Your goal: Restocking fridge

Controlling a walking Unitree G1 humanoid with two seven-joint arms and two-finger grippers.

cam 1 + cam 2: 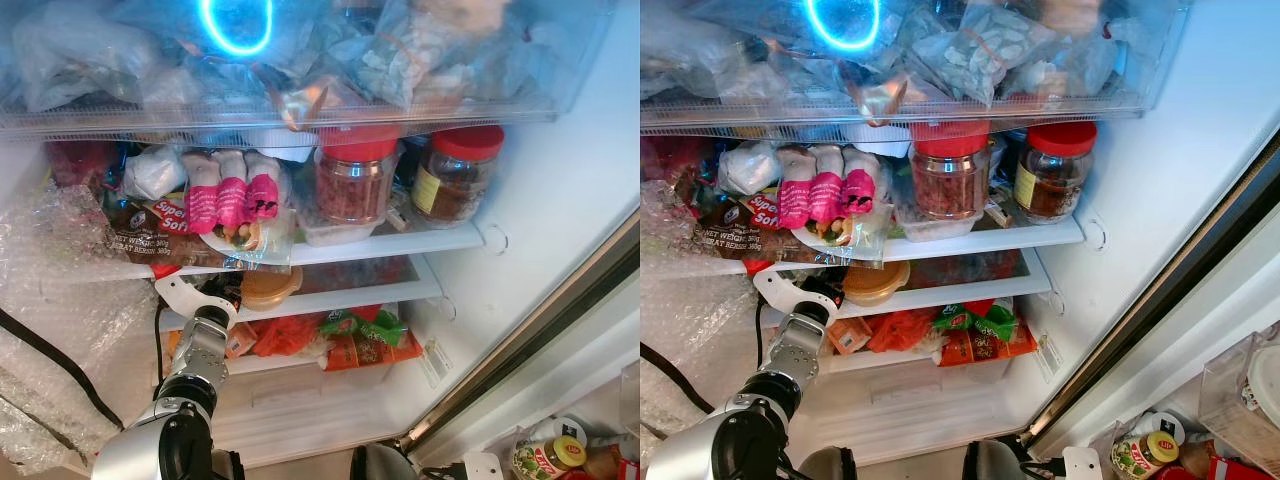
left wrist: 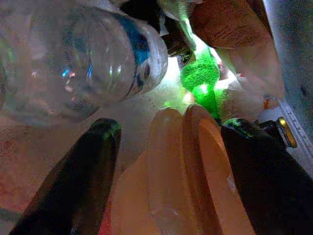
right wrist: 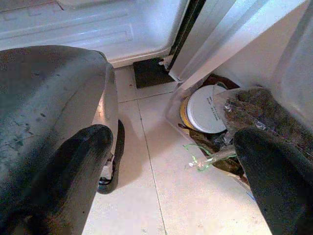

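Reaching into the open white fridge (image 1: 560, 200), the left gripper (image 2: 168, 137) is straddling a round orange plastic lidded tub (image 2: 186, 176) on the middle shelf, its fingers (image 2: 73, 181) spread on either side. At one o'clock, two red-lidded glass jars (image 1: 355, 180) are standing. The right gripper (image 3: 171, 161) is hanging spread above the tiled floor (image 3: 146, 196).

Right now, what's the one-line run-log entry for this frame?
left gripper: open around orange tub on middle fridge shelf | right gripper: open, idle above floor | red-lidded jars on shelf above
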